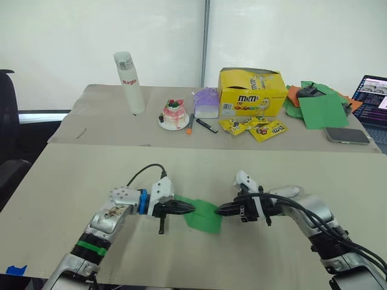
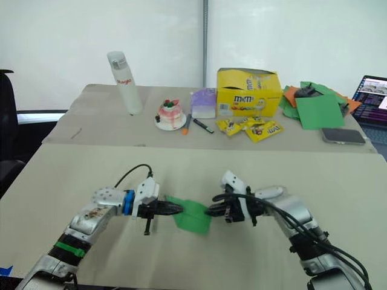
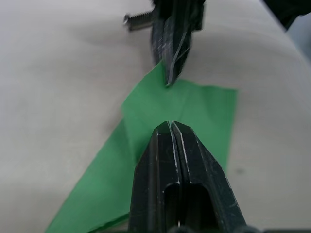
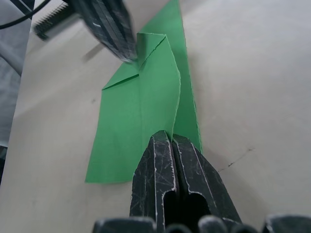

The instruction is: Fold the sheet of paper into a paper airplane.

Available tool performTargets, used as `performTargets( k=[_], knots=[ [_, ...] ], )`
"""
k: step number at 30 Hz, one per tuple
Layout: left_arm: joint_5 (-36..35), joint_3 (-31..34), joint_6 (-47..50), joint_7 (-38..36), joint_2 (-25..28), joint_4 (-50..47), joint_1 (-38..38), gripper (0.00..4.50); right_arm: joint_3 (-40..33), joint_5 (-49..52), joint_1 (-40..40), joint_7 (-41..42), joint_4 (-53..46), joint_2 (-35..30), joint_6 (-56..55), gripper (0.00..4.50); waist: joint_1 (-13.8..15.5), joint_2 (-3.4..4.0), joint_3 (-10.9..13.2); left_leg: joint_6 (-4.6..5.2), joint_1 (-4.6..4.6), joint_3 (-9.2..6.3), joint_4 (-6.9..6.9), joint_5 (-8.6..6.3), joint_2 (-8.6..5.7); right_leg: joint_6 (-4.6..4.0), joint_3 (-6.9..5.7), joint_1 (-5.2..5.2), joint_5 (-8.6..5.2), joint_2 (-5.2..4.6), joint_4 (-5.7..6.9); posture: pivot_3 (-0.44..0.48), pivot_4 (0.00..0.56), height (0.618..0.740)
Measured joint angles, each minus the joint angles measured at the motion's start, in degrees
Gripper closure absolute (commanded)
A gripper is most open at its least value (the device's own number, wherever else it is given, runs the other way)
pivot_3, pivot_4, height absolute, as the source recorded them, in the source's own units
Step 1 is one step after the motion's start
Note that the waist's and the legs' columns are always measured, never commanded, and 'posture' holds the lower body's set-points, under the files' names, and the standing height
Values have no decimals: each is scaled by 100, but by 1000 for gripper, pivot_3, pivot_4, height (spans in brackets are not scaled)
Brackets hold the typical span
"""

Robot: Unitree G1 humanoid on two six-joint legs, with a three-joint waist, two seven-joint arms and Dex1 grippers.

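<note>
Paper airplane [image 1: 202, 215], partly folded with a few layered flaps, lies near the counter's [image 1: 72, 181] front edge between the two end effectors; wings and nose look unfinished. Left end effector [image 1: 188, 208] and right end effector [image 1: 220, 209] each have fingers pressed together on opposite ends of it. Whether they pinch a layer or just press down is hard to tell.

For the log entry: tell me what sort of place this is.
Probably an office or lab workroom set up for tabletop trials: plain tables before a white wall, a laptop at the far right, and a phone, candy box and bottle lined up at the back.
</note>
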Motion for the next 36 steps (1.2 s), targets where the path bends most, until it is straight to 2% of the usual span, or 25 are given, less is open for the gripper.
performTargets(
  k=[5,9,13,17,20,25,31,36],
  knots=[
    [318,-185,-233,80,-221,299,-169,4451,-12,36,183,-114,-271,-20,51,4500,7,1,-1,0,0,0,-1,0,-1,0,3,0,0,0,-1,0,150,738],
    [371,-199,-333,98,-218,311,-146,4500,-128,38,268,-292,-343,-11,-47,3258,5,1,-1,0,3,1,0,0,-1,0,5,1,0,-1,0,0,150,738],
    [327,-171,-316,48,-197,279,-87,4500,-320,32,301,-289,-404,-306,-207,1891,5,1,-1,0,5,2,-1,0,-1,0,4,3,0,-1,-1,0,150,738],
    [294,-119,-288,-7,-163,301,-84,4500,-797,158,399,-348,-855,-334,-485,1891,-12,3,-2,0,5,2,-3,0,4,0,5,3,0,4,-1,0,150,738],
    [274,-105,-246,-39,-205,375,-134,4500,-793,208,492,-528,-1288,-92,-506,2804,-23,3,-2,0,4,1,-3,0,8,0,4,3,0,8,-1,0,150,738],
    [296,-135,-282,-72,-280,550,-291,4500,44,-436,719,-673,-1387,-8,-1216,4484,16,3,-2,0,1,4,1,0,-2,1,3,3,-1,2,-5,0,150,738],
    [373,-178,-407,-182,-259,611,-356,4500,490,-1083,878,-666,-644,176,-2485,4484,11,2,-2,0,8,10,1,0,-3,2,5,5,-1,5,-4,0,150,738],
    [424,-211,-557,-253,-267,770,-475,4500,510,-1238,805,-688,-345,329,-2898,4484,12,1,-3,0,11,9,0,0,-2,1,4,8,-1,7,-4,0,150,738]
  ],
)
